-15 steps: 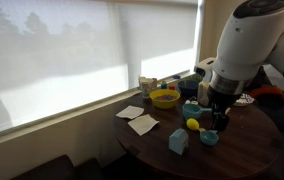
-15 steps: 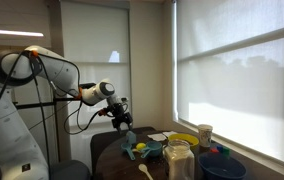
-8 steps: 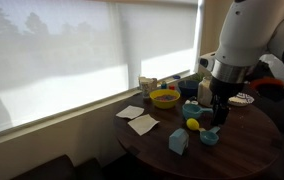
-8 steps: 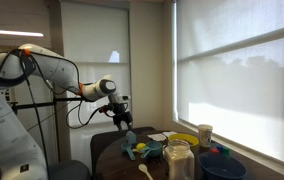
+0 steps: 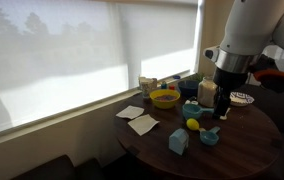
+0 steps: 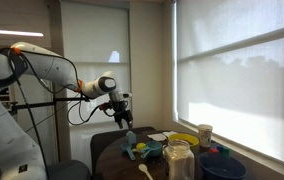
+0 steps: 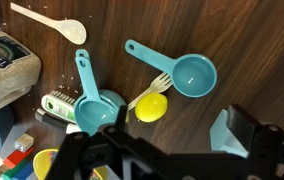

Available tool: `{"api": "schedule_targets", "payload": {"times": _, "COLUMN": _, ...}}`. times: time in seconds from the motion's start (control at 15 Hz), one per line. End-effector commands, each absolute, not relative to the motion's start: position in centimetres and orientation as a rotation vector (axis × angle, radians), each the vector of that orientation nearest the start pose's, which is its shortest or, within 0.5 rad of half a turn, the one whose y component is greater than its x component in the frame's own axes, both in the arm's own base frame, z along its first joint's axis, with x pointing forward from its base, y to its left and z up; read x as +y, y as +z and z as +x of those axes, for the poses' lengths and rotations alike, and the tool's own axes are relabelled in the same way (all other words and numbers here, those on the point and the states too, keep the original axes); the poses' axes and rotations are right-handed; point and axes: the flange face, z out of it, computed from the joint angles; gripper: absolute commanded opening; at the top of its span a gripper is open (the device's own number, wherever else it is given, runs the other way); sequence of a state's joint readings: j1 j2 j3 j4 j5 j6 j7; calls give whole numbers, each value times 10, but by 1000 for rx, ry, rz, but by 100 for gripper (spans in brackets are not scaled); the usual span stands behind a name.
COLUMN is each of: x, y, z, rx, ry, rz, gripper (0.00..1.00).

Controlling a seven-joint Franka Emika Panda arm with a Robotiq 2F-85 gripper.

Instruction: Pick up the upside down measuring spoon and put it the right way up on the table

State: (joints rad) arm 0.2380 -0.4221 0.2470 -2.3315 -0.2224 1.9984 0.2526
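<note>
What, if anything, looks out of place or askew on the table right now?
Nothing stands out. In the wrist view the measuring spoon lies bowl-up on the table, with no visible spill. Only a white fork lies slanted between it and the yellow ball.

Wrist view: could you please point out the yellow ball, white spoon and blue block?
yellow ball (image 7: 150, 108), wrist view, its middle.
white spoon (image 7: 70, 30), wrist view, its bowl.
blue block (image 7: 224, 132), wrist view, its face.

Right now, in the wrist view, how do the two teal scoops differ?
The upper scoop lies on bare table, handle slanting up-left; the lower scoop is crowded against clutter, handle straight up the picture. The upper scoop's hollow shows plainly; the lower scoop's is unclear. Both are teal and flank the yellow ball.
</note>
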Motion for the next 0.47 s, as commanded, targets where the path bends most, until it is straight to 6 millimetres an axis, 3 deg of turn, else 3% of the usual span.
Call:
{"api": "schedule_targets", "payload": {"times": 0.0, "x": 196, "y": 507, "z": 387, "rx": -501, "ry": -317, "rz": -3347, "gripper": 100}}
{"api": "schedule_targets", "payload": {"times": 0.4, "x": 191, "y": 512, "z": 381, "rx": -494, "ry": -354, "rz": -3341, "gripper": 100}}
